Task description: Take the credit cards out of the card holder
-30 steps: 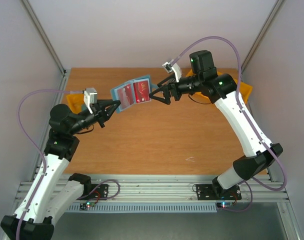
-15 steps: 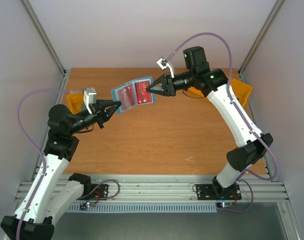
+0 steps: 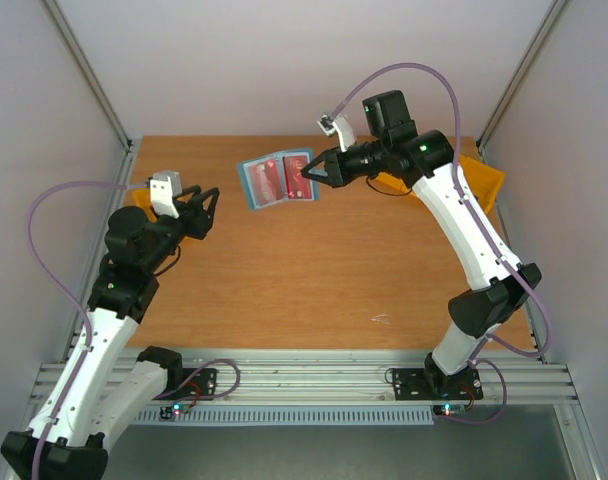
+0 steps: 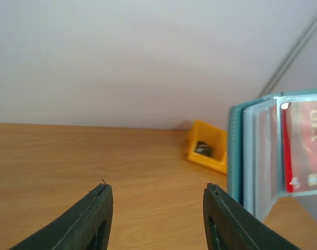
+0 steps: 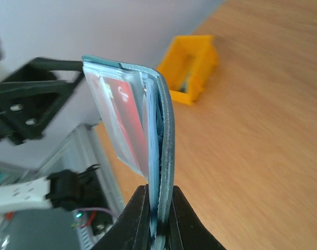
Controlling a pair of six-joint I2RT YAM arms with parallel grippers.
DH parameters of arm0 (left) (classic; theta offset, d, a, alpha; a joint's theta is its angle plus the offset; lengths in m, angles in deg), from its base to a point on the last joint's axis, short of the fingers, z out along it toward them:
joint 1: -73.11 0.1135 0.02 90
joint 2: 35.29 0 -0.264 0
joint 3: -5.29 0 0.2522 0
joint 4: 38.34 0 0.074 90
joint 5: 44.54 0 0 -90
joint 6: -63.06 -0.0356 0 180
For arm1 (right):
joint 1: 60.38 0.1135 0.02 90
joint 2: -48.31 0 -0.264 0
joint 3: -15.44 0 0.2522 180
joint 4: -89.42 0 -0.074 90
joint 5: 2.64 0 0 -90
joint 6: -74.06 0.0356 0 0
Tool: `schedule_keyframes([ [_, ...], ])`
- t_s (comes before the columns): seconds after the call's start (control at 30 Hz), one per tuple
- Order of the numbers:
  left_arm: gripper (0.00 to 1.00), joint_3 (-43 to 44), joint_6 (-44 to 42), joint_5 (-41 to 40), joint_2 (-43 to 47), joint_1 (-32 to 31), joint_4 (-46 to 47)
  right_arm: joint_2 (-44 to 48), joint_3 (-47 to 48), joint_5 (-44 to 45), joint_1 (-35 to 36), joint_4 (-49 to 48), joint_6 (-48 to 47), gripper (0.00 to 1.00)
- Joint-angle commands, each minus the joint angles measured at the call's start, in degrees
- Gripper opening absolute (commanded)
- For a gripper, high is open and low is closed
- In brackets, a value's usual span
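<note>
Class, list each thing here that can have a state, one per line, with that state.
card holder: open, held off the table.
credit cards: tucked inside the card holder, none out.
right gripper: fingers shut on the card holder's edge.
left gripper: fingers open, empty, apart from the card holder.
yellow bin: upright on the table, something dark inside.

Right gripper [image 5: 159, 211] pinches card holder [image 5: 167, 130]; red card [image 5: 128, 123] inside.

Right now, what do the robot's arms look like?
The left arm and right arm are white tubes with black joints. A purple cable loops over each. The left end effector and right end effector are black with two fingers.
</note>
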Motion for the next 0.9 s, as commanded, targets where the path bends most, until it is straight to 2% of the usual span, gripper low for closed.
schedule_keyframes([
  [0.0,0.50,-0.36,-8.12,-11.95,1.10,0.12,-2.31,-1.70,4.97,21.69,0.39,7.89,6.26,0.01],
  [0.07,0.50,-0.40,-8.91,-7.45,1.23,0.12,-0.78,-2.15,6.06,25.00,1.07,9.44,7.23,0.01],
  [0.17,0.44,-0.89,-8.41,9.49,1.06,0.14,3.57,-2.55,7.13,25.51,4.07,8.56,6.66,0.01],
  [0.23,0.41,-1.82,-4.83,21.22,-0.11,0.12,9.54,-3.31,8.43,22.82,6.46,7.92,5.09,0.01],
  [0.3,0.40,-2.65,2.58,26.94,-2.02,0.00,14.22,-3.60,8.65,19.37,8.68,5.95,3.65,0.01],
  [0.33,0.37,-2.84,8.10,28.02,-2.85,-0.09,15.64,-3.63,8.64,17.67,9.68,4.88,3.04,0.01],
  [0.4,0.32,-2.73,10.55,28.47,-3.78,-0.38,17.09,-3.64,8.64,14.67,11.77,3.13,1.16,0.01],
  [0.53,0.30,-2.33,12.00,29.73,-4.60,-0.45,18.28,-3.56,8.56,9.26,13.62,0.22,0.20,0.01],
  [0.7,0.29,-3.00,12.58,26.31,-3.68,-0.04,16.17,-2.61,7.51,3.15,13.62,-2.77,-0.40,0.01],
  [0.87,0.29,-3.23,12.49,28.40,-3.53,-0.10,17.94,-2.63,7.03,-2.87,13.83,-4.38,-0.49,0.01],
])
